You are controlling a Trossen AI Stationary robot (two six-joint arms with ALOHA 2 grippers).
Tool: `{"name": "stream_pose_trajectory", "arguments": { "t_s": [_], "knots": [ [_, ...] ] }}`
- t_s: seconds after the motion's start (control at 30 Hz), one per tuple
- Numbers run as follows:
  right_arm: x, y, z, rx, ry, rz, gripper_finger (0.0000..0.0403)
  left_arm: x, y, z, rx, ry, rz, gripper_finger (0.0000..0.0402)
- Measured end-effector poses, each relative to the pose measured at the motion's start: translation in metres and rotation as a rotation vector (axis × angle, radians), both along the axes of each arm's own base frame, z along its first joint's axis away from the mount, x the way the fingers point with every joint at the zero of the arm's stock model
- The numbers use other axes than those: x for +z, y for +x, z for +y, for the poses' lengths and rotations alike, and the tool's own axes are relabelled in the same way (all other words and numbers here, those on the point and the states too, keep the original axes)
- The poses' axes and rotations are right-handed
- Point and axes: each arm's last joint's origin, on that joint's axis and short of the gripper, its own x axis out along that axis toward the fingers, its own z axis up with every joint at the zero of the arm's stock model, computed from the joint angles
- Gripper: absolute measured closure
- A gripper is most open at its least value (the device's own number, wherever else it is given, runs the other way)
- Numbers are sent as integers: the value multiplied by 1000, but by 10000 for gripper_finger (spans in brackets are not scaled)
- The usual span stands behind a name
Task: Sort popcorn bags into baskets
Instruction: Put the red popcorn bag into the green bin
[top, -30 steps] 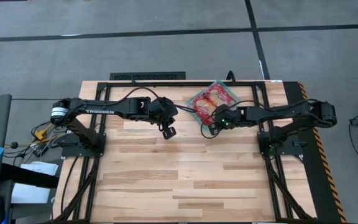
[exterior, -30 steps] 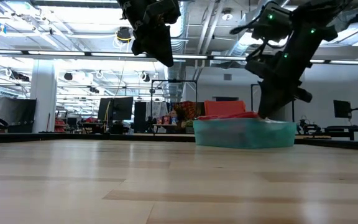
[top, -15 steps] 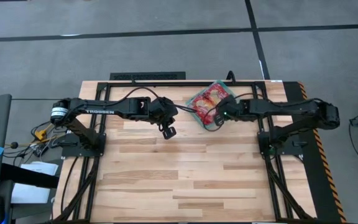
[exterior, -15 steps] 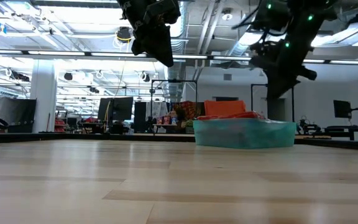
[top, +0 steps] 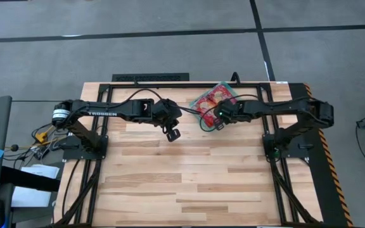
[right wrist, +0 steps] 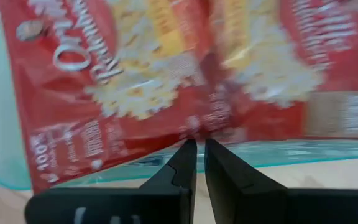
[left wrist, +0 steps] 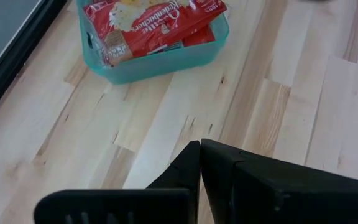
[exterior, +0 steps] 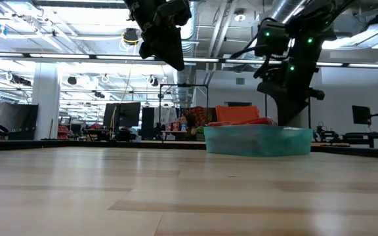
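Two arms hung over the worktop [top: 170, 177]. All bags [left wrist: 148, 28] lay piled in the basket [left wrist: 166, 62], likely sorted. Right end effector [right wrist: 196, 146], slightly open, hovered by its rim; left end effector [left wrist: 199, 149], closed, waited well apart.

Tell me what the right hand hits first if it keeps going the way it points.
Most likely the popcorn bags piled in the teal basket: the right hand, fingers nearly together, points at them just over the rim. Depth is unclear.

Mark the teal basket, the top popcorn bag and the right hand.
teal basket [left wrist: 166, 62], left wrist view, near side wall.
top popcorn bag [left wrist: 148, 25], left wrist view, printed face.
right hand [right wrist: 196, 155], right wrist view, between fingertips.
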Motion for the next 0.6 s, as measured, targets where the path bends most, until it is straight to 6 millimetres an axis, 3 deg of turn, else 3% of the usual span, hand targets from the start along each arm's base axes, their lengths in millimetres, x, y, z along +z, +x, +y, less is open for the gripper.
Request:
{"name": "stream_pose_trajectory", "arguments": {
  "t_s": [0.2,0.5,0.6],
  "knots": [
    [6,12,10,63,10,-21,347,0,0,0,0,0,1,401],
    [45,33,15,183,-63,-127,347,2,2,1,14,9,-37,401],
    [58,44,9,255,-93,-237,347,5,2,1,16,8,-56,401]
  ]
}}
